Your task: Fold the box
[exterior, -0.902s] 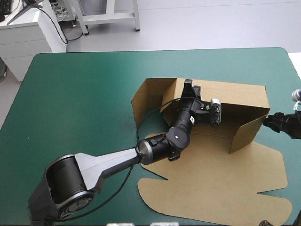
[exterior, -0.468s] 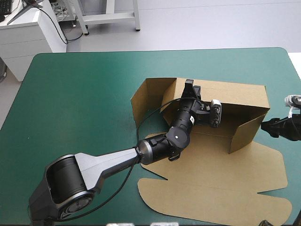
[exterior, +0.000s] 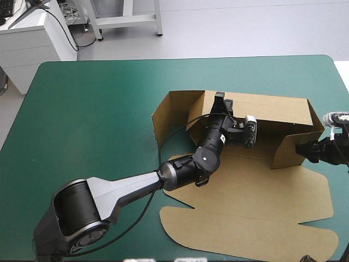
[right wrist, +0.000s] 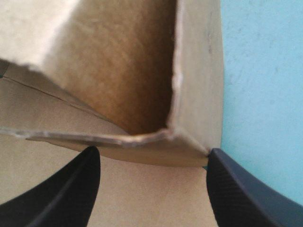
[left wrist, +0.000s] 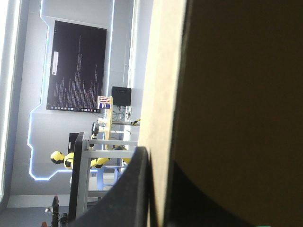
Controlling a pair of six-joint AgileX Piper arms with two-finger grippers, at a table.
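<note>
The brown box (exterior: 256, 191) lies right of the table's middle, its lid panel flat toward the front. Its back wall (exterior: 272, 109) stands upright. My left gripper (exterior: 219, 100) is shut on that wall's top edge near its left end. In the left wrist view the board (left wrist: 161, 94) runs between the black fingers (left wrist: 135, 189). My right gripper (exterior: 303, 149) is at the raised right side flap (exterior: 289, 150). It is open, and the box's corner (right wrist: 189, 94) stands just ahead of it (right wrist: 152, 150).
The left side flap (exterior: 169, 112) stands angled outward at the box's left end. My left arm (exterior: 185, 169) reaches across the box floor from the front left. Bare teal-green cover (exterior: 92, 109) fills the table's left half. The table's right edge is close behind the right gripper.
My right gripper has moved left toward the box, and the right side flap has swung inward from a slant to stand squarer against the back wall. The left gripper has not moved.
</note>
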